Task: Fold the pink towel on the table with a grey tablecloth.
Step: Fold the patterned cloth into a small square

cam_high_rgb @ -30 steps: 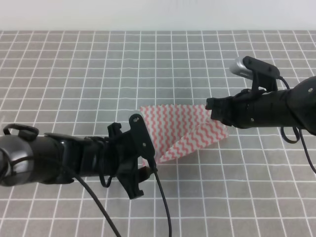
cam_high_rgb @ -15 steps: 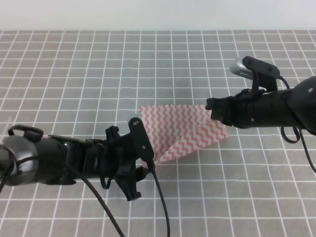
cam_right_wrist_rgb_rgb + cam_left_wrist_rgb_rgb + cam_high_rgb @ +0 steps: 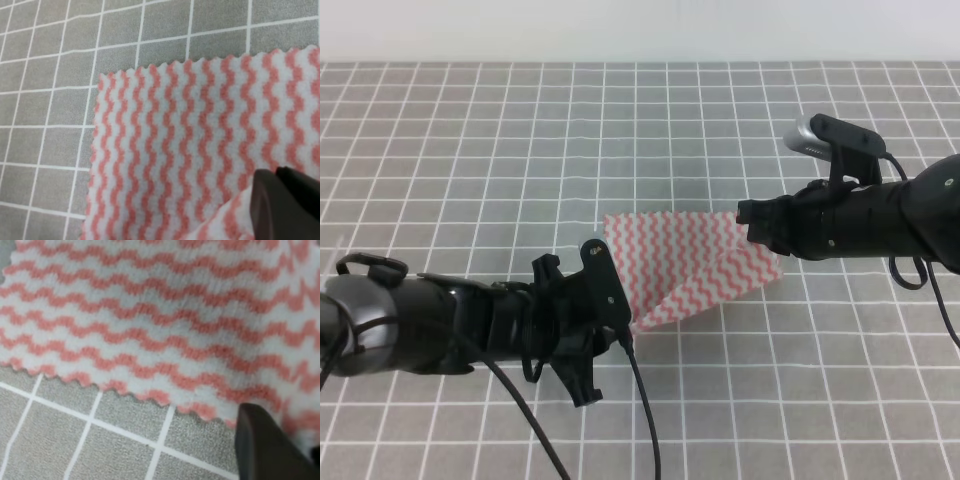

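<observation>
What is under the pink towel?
The grey tablecloth lies under the pink towel. One towel flap is folded over; the cloth beneath it and beneath both grippers is hidden.

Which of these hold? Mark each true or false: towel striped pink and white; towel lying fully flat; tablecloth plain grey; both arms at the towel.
1. The towel has pink-and-white wavy stripes. True.
2. It lies fully flat. False: one part is folded over near its right corner.
3. The tablecloth is plain grey. False: it carries a white grid.
4. The left gripper and right gripper are both at the towel's edges. True.
</observation>
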`<control>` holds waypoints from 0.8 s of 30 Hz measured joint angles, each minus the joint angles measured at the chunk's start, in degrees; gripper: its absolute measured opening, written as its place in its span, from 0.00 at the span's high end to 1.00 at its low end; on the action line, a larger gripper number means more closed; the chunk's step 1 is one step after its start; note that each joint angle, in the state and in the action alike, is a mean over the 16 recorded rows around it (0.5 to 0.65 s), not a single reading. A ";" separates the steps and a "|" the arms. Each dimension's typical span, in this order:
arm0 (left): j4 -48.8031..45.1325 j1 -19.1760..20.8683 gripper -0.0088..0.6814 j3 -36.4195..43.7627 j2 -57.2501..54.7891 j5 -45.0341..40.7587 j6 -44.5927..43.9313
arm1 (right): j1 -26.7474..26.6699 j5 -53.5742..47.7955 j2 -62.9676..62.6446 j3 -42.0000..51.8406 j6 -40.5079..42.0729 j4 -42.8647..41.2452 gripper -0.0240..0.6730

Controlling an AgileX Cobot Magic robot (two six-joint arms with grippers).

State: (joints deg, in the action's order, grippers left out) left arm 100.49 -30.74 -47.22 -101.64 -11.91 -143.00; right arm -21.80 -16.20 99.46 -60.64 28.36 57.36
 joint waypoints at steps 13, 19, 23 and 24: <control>0.35 -0.01 0.99 -0.19 0.18 2.07 2.17 | 0.00 -0.01 0.06 0.00 0.42 0.04 0.99; -0.09 0.00 0.99 -1.45 -0.03 3.36 5.18 | 0.00 0.04 0.00 0.00 0.39 0.17 0.99; 0.26 0.00 0.99 -2.82 0.08 3.70 7.03 | 0.00 0.25 0.00 0.00 0.37 0.25 0.99; 0.27 0.00 0.99 -3.21 0.08 3.76 7.35 | 0.01 0.33 -0.06 0.00 0.36 0.27 0.99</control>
State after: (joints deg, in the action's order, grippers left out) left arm 100.75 -30.75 -50.43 -101.56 -8.15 -135.65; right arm -21.79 -15.88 99.40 -60.64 28.72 57.63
